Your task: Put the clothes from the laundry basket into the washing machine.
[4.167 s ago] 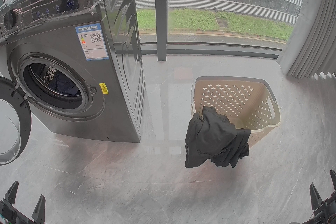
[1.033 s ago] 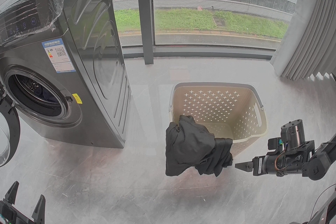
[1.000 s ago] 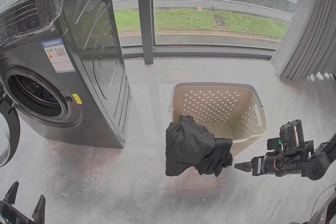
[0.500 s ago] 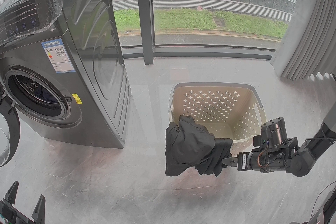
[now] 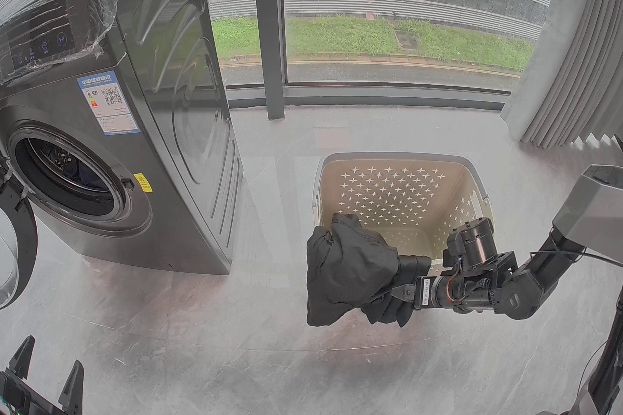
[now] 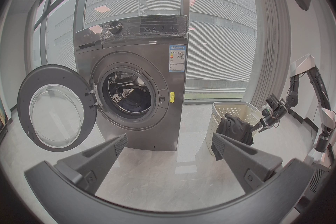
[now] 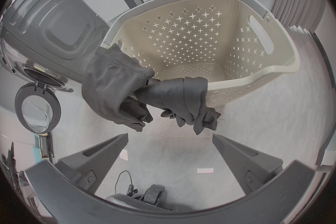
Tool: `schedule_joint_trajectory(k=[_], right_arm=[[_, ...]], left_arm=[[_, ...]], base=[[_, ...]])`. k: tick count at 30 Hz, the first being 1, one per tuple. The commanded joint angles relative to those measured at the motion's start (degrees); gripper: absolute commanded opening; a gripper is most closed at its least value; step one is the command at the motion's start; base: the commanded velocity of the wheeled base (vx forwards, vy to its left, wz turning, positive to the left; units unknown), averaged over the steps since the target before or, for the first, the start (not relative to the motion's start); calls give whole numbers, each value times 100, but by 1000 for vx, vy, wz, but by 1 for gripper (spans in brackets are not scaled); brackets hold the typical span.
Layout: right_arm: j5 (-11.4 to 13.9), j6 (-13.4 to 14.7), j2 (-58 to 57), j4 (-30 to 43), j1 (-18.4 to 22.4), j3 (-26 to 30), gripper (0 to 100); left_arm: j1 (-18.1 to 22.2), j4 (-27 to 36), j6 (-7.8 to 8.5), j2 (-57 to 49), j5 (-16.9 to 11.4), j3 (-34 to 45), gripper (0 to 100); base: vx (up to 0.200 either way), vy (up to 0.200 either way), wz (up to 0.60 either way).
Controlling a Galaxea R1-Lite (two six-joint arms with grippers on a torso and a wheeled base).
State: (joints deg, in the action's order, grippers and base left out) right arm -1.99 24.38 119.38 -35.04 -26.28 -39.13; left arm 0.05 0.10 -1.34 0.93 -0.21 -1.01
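While the black garment hangs draped over the near rim of the beige laundry basket, just right of centre in the head view, my right pincer points steeply down at the cloth's lower right fold, its arm coming in from the right edge. Seen from my right wrist, that pincer is released: the two fingers stand wide apart, with the cloth ahead of their tips and nothing held between them. Part of the garment falls outside the basket toward the grey floor, and part lies over the rim. The washing machine fills the upper left of the frame, its round door swung open at the left edge. From my left wrist I can see dark clothes inside the drum. My left pincer sits in the lower left corner, also released and holding nothing. A pleated curtain hangs at the upper right beside the window
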Motion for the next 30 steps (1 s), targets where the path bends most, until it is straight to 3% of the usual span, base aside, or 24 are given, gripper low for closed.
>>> schedule_joint_trajectory(k=[1,4,9,28,29,30], right_arm=[[-39,-30,463,6,0,-314,100],[-47,-47,569,6,0,-446,100],[-311,-74,823,6,62,-710,100],[-434,-21,982,-3,123,-1176,100],[-434,-21,982,-3,115,-1193,0],[-434,-21,982,-3,115,-1193,0]], left_arm=[[4,-1,-7,-84,3,101,100],[4,-1,-7,-84,3,101,100],[4,-1,-24,-84,12,101,100],[4,8,-42,-84,21,101,100],[4,8,-42,-84,21,101,100],[4,8,-42,-84,21,101,100]], base=[[0,0,0],[0,0,0],[0,0,0],[0,0,0],[0,0,0],[0,0,0]])
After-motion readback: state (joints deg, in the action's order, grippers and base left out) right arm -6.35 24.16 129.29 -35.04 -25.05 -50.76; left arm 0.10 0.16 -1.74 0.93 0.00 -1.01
